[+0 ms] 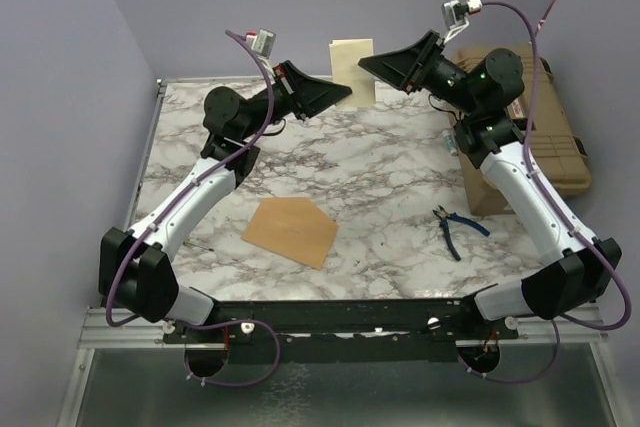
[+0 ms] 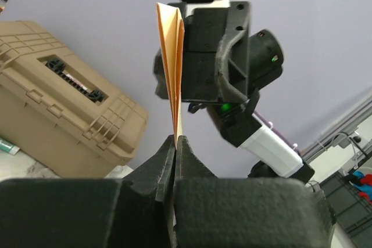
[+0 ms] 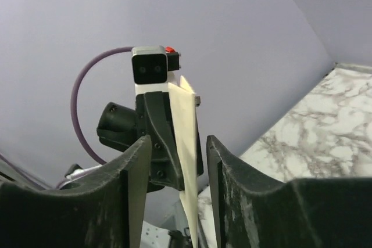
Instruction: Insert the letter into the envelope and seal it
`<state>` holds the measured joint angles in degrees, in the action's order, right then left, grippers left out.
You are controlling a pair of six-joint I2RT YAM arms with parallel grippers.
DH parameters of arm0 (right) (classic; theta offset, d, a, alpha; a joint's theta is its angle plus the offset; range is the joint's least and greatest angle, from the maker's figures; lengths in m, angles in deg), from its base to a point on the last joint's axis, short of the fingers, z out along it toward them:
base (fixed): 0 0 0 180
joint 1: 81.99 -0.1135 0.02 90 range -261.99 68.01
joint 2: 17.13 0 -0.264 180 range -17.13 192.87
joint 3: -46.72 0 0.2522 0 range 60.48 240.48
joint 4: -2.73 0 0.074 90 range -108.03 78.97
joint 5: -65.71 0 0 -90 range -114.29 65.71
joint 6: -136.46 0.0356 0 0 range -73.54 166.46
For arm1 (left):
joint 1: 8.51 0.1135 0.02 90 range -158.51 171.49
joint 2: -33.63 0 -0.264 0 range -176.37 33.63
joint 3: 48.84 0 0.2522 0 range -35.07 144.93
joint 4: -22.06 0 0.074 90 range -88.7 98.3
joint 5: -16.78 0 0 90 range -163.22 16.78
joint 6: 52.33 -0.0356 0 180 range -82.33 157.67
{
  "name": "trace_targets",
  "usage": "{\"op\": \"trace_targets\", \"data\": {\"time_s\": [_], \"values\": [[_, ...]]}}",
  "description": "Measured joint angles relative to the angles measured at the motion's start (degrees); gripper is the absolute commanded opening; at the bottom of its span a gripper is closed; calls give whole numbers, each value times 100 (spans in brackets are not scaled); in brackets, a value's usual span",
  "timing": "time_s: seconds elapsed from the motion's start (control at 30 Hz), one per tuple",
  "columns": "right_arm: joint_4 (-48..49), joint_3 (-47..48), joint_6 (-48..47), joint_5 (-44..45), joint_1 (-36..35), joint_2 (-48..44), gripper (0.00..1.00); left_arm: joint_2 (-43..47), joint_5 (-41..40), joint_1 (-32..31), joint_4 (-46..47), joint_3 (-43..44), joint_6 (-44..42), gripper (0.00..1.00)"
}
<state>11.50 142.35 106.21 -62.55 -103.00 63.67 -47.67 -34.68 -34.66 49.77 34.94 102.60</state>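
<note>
The letter [image 1: 352, 65] is a pale sheet held upright in the air at the back middle of the table. My left gripper [image 1: 347, 96] is shut on its lower edge; in the left wrist view the jaws [image 2: 175, 139] pinch the folded sheet [image 2: 173, 68], which shows edge-on. My right gripper [image 1: 364, 67] is open, with the sheet's right edge between its fingers; in the right wrist view the sheet [image 3: 187, 137] stands in the gap of that gripper [image 3: 179, 141], touching neither finger. The orange-brown envelope [image 1: 290, 230] lies flat on the marble table, near the front, with its pointed flap to the back.
A tan hard case [image 1: 545, 137] stands at the right edge, behind the right arm. Blue-handled pliers [image 1: 455, 230] lie on the table at the front right. Purple walls close in the left, back and right.
</note>
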Motion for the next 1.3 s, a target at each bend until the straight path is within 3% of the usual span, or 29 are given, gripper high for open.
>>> {"op": "trace_targets", "data": {"time_s": [0.13, 0.5, 0.6, 0.67, 0.8, 0.9, 0.97, 1.1, 1.17, 1.23, 1.3], "values": [[-1204, 754, -1270, -326, 0, 63, 73, -68, 299, 98, -79, 4, -238, 0], [-5058, 3613, -4531, -1556, -4, 1333, 77, -188, 1663, 129, -804, 197, -1163, 0], [-5626, 3727, -4942, -1696, -4, 1569, 75, -188, 1825, 129, -1110, 260, -1416, 0], [-6000, 3727, -5165, -1729, -4, 1665, 67, -188, 1910, 129, -1248, 310, -1554, 0], [-6288, 3689, -5366, -1823, -4, 1687, 21, -188, 1976, 129, -1694, 466, -1930, 0], [-6142, 3427, -5281, -1910, -4, 1526, 1, -188, 1991, 133, -2157, 581, -2271, 0], [-5956, 3154, -5182, -1941, -4, 1353, 0, -186, 1985, 131, -2430, 632, -2481, 6], [-5344, 2444, -4826, -1937, -4, 903, 0, -133, 1856, 131, -2754, 634, -2719, 58], [-4852, 1985, -4562, -1864, -4, 623, 0, -68, 1709, 131, -2833, 636, -2782, 75], [-4170, 1377, -4122, -1650, -4, 262, 0, 31, 1410, 131, -2885, 634, -2721, 84], [-3333, 765, -3587, -1333, -4, -68, 0, 192, 1132, 129, -2824, 590, -2597, 87]]}}
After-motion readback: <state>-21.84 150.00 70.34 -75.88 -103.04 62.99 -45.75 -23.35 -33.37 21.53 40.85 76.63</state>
